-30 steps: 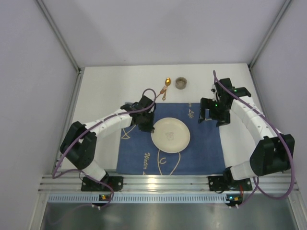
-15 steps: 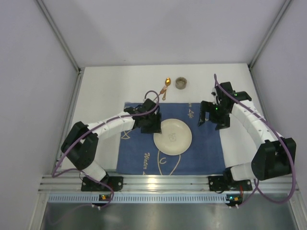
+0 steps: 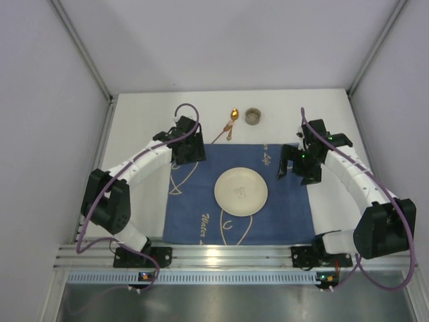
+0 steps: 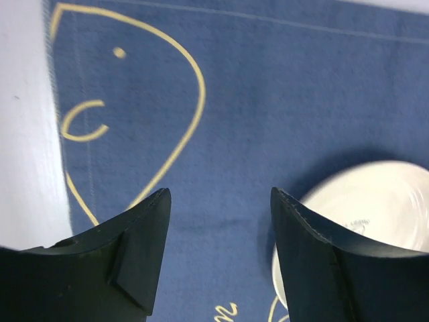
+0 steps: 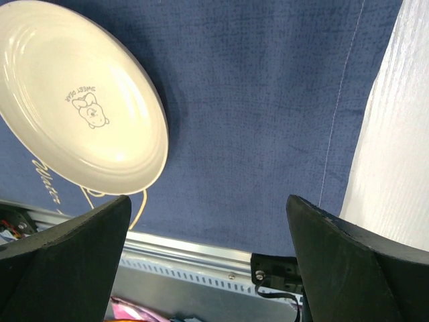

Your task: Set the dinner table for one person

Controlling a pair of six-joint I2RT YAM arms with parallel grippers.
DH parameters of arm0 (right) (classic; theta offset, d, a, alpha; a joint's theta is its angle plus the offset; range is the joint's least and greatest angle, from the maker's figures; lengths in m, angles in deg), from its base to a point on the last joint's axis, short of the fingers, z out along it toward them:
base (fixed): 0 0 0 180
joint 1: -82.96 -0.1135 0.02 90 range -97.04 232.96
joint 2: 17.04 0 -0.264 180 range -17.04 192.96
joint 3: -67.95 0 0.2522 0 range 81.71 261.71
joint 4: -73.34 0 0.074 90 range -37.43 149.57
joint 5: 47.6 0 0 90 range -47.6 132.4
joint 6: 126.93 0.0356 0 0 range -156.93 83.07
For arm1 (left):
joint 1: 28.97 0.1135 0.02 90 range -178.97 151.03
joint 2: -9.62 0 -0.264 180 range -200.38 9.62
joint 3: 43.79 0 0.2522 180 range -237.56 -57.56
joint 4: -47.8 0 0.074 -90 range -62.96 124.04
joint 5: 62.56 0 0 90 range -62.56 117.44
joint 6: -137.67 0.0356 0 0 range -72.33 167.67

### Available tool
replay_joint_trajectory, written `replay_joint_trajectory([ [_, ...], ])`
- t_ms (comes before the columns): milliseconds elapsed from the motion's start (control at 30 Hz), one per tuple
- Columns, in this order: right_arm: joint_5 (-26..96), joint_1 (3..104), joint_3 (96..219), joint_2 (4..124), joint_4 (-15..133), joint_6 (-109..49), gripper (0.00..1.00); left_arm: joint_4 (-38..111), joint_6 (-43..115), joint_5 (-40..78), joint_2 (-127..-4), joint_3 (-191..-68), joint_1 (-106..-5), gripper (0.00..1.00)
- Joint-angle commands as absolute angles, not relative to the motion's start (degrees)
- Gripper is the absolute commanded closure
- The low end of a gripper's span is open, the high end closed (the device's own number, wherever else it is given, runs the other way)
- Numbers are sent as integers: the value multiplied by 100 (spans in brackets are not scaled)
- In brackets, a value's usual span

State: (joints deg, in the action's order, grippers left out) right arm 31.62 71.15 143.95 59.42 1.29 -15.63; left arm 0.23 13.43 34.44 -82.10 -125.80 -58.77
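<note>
- Clearly, the dinner table is filling the floor of the cell as a flat white matte slab, reaching from the arm bases to the far wall. It is looking stiff, heavy and fixed, so it is probably not a thing to take hold of at all. It is serving as the surface that everything gets laid on.
- A blue cloth is lying flat on the near middle of the table. It is looking soft and likely to wrinkle if dragged.
- The left gripper is hovering over the cloth's far left corner. Its jaws are standing apart with nothing between them.
- The right gripper is hanging over the cloth's right side, near its edge. Its jaws are spread wide and are holding nothing.
- A cream plate is sitting on the middle of the cloth, between the two grippers and touching neither. It is looking glazed, so probably slippery and breakable, and its rim is offering the best grip.
- A small cup is standing on bare table beyond the cloth.
- A golden spoon is lying just left of the cup.
</note>
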Motion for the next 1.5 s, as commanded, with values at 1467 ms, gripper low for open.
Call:
replay_joint_trajectory([
  [1467,2896,7409,14938,6733,412,-1689,0,-16,2981,2780,-9250,-14218,-3818,19],
])
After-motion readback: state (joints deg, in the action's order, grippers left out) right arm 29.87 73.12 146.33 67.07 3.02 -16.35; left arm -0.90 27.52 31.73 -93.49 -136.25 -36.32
